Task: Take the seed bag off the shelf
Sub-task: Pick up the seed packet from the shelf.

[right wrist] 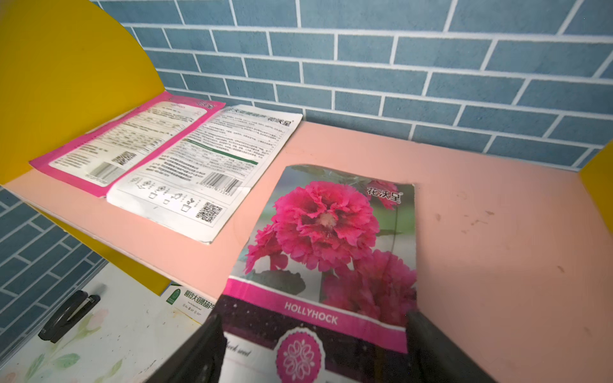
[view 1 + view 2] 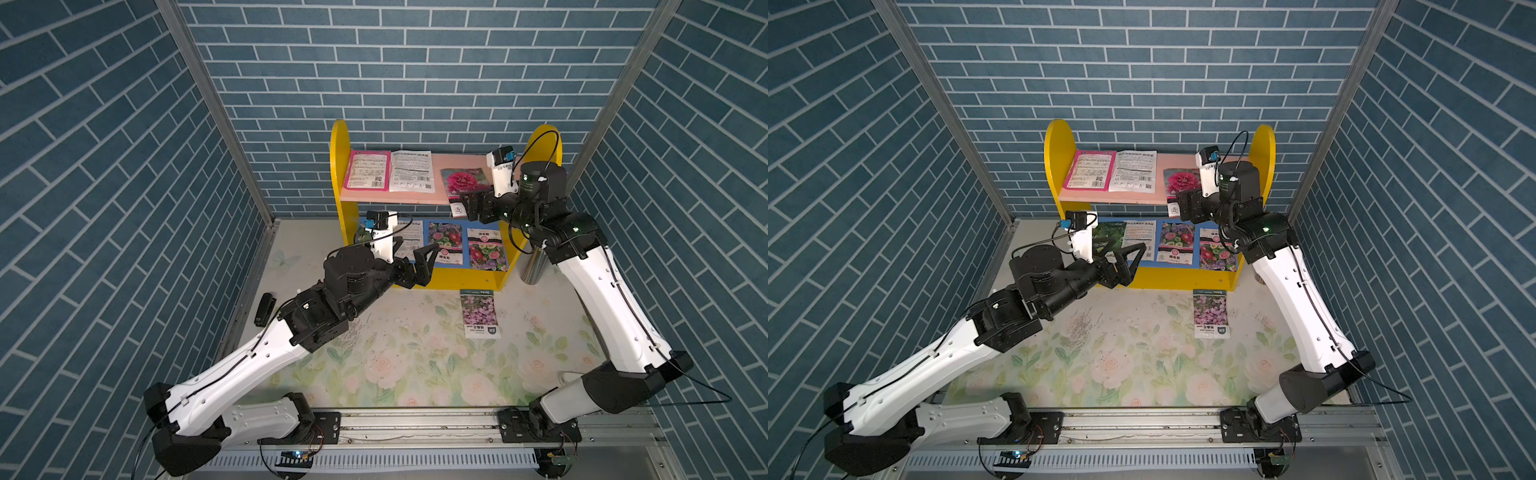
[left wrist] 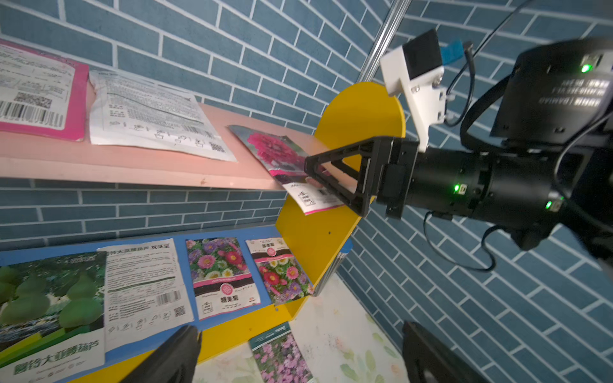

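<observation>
The shelf (image 2: pixel 338 166) (image 2: pixel 1059 158) stands at the back of the table, with yellow side panels, a pink upper board (image 1: pixel 481 215) and a blue lower board. The seed bag (image 2: pixel 463 180) (image 2: pixel 1179 180) (image 3: pixel 272 149) (image 1: pixel 328 228), printed with a red hollyhock, lies on the pink board, its near end hanging over the front edge. My right gripper (image 2: pixel 461 205) (image 2: pixel 1177 203) (image 3: pixel 331 179) (image 1: pixel 311 348) is at that end, open, one finger on each side of the bag's width. My left gripper (image 2: pixel 415 255) (image 2: pixel 1121 259) (image 3: pixel 302 358) hovers wide open before the lower board, holding nothing.
A pink bag (image 2: pixel 368 170) and a white bag (image 2: pixel 412 170) lie on the upper board's left half. Several bags cover the lower board (image 2: pixel 444 243). A purple-flower bag (image 2: pixel 480 311) lies on the table, a black clip (image 2: pixel 265 309) at its left edge, a metal cylinder (image 2: pixel 534 264) beside the shelf.
</observation>
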`<control>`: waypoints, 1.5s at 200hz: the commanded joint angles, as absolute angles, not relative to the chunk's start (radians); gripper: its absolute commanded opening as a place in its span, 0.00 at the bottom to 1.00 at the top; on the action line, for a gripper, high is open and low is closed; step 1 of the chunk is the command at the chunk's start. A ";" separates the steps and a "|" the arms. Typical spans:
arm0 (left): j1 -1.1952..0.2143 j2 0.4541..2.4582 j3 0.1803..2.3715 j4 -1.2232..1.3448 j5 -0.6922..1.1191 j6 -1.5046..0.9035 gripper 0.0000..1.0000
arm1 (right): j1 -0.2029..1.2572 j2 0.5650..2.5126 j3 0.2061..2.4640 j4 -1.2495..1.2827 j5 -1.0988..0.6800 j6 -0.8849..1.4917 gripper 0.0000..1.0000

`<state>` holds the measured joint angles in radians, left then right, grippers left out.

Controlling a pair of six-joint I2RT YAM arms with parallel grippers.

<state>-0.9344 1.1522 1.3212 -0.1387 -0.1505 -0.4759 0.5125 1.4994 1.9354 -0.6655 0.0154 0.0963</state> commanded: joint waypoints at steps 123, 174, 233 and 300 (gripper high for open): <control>-0.749 1.411 1.508 -0.025 0.232 -0.848 0.99 | 0.518 1.023 1.692 -0.660 -0.359 0.095 0.99; -0.731 1.499 1.575 -0.005 0.270 -0.861 0.94 | 0.519 0.927 1.633 -0.694 -0.382 0.098 0.99; -0.716 1.594 1.649 0.007 0.302 -0.892 0.85 | 0.518 0.907 1.631 -0.709 -0.364 0.098 0.99; -0.709 1.670 1.707 0.023 0.331 -0.920 0.73 | 0.518 0.894 1.626 -0.710 -0.345 0.094 0.99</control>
<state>-0.7166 1.6497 1.6752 -0.0143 0.3012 -0.9096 0.5125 0.9096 1.6352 -0.6987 -0.3557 0.0990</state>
